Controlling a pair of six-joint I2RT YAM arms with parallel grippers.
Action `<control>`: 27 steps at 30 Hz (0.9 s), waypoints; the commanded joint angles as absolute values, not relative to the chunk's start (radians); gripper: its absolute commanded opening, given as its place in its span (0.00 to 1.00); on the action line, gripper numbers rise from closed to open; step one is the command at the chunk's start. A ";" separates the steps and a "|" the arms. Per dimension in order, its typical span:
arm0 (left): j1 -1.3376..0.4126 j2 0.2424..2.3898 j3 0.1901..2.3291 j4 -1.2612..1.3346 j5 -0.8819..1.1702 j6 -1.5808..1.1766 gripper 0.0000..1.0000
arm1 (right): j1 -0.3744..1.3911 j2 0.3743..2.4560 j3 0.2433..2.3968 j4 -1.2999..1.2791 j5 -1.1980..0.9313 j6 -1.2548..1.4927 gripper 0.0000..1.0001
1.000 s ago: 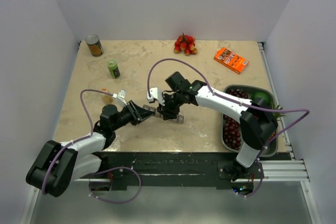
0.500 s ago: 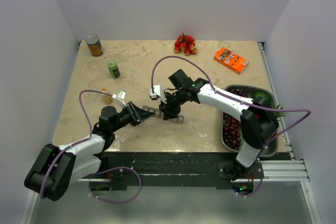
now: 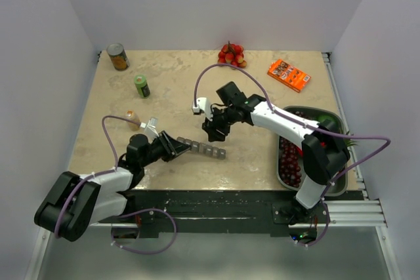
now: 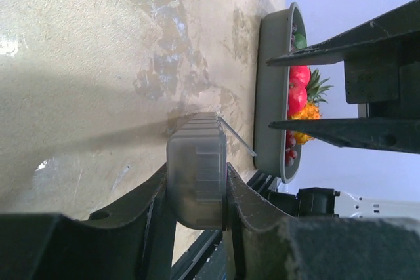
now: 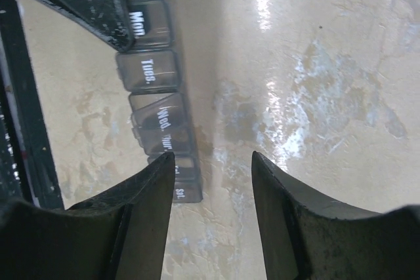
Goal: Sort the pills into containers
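The containers are one grey pill-organiser strip (image 3: 205,149) held up off the table in front of the arms. My left gripper (image 3: 173,147) is shut on its left end; in the left wrist view the grey end block (image 4: 197,185) sits squeezed between the two jaws of the left gripper (image 4: 197,167). My right gripper (image 3: 212,134) hangs open just behind the strip's middle. In the right wrist view its gripper (image 5: 213,162) has only bare table between the fingers, and the strip (image 5: 157,109) with its day labels runs past the left finger (image 5: 141,208). No pills show.
A small brown bottle (image 3: 133,118) stands left of my left gripper. A green bottle (image 3: 142,85) and a tin can (image 3: 118,57) are at the back left. Red fruit (image 3: 231,55) and an orange box (image 3: 289,75) lie at the back. A grey fruit tray (image 3: 331,117) (image 4: 269,96) sits right.
My right gripper has opened and drawn back from the strip. The left gripper still holds the strip, which has shifted slightly toward the near edge.
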State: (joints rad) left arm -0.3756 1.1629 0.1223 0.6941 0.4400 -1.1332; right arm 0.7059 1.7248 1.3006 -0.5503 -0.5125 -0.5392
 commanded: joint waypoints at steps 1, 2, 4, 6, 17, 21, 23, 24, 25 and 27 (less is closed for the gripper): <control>-0.376 1.177 0.120 0.761 0.431 -1.112 0.00 | 0.703 1.692 1.310 -0.486 -0.424 -0.474 0.50; -0.376 1.181 0.120 0.767 0.431 -1.114 0.00 | 0.704 1.710 1.310 -0.477 -0.419 -0.469 0.48; -0.376 1.187 0.118 0.770 0.434 -1.114 0.00 | 0.704 1.726 1.324 -0.480 -0.423 -0.459 0.44; -0.376 1.187 0.114 0.767 0.431 -1.114 0.00 | 0.706 1.740 1.344 -0.520 -0.478 -0.497 0.44; -0.376 1.212 0.121 0.773 0.420 -1.112 0.00 | 0.805 1.739 1.330 -0.560 -0.482 -0.583 0.82; -0.376 1.203 0.117 0.772 0.425 -1.112 0.00 | 0.819 1.782 1.354 -0.548 -0.433 -0.557 0.81; -0.376 1.198 0.117 0.772 0.425 -1.112 0.00 | 0.825 1.789 1.351 -0.538 -0.417 -0.548 0.80; -0.376 1.200 0.117 0.772 0.425 -1.114 0.00 | 0.827 1.790 1.350 -0.534 -0.398 -0.542 0.79; -0.376 1.200 0.117 0.773 0.426 -1.112 0.00 | 0.827 1.789 1.348 -0.522 -0.385 -0.535 0.78; -0.376 1.204 0.117 0.775 0.426 -1.111 0.00 | 0.827 1.784 1.344 -0.502 -0.326 -0.508 0.68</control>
